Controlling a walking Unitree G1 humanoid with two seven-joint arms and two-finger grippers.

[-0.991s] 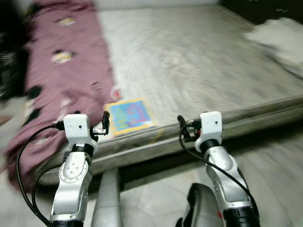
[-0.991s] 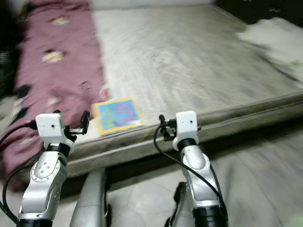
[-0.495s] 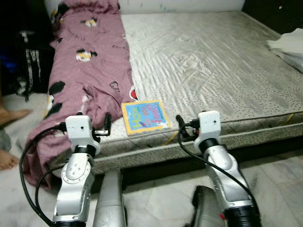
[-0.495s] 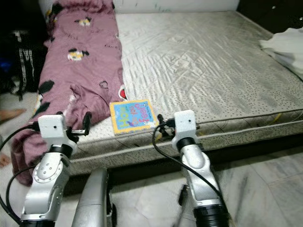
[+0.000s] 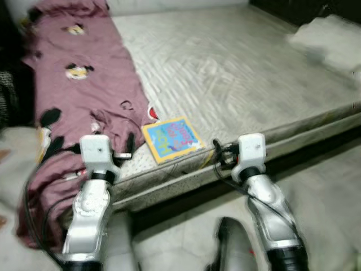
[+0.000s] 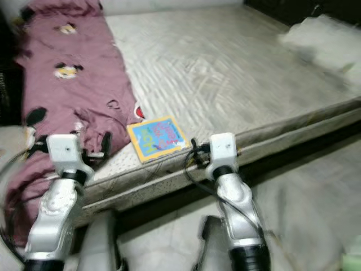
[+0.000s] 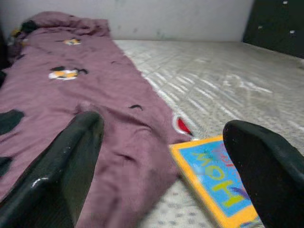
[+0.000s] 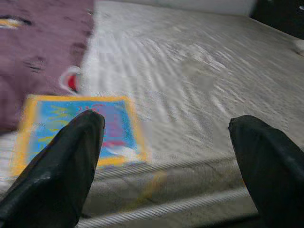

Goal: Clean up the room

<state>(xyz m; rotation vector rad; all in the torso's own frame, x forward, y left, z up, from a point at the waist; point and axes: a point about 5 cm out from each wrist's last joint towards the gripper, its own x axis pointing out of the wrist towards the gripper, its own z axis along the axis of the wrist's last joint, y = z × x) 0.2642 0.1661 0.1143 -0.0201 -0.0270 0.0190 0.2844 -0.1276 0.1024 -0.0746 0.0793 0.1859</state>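
The left eye view looks down on a big bed with a bare grey mattress [image 5: 237, 73]. A purple blanket [image 5: 73, 84] with little cartoon shapes lies along the robot's left side of the bed and hangs over the near edge. A flat book [image 5: 171, 139] with a yellow border and a blue cover lies near the front edge of the mattress, just beside the blanket. Something white and blurry [image 5: 327, 39] sits at the far right of the bed. Both silver arms are held up in front of the bed edge, and the book is between them, a bit farther in. The right eye view shows the same bed, with pale floor [image 6: 316, 192] below it. The left wrist view shows the left gripper [image 7: 161, 156] with its two black fingers [image 7: 71, 161] wide apart, holding nothing, above the blanket and the book's corner. The right wrist view shows the right gripper [image 8: 166, 156] spread wide too, empty, with the book behind one finger [image 8: 61, 161].
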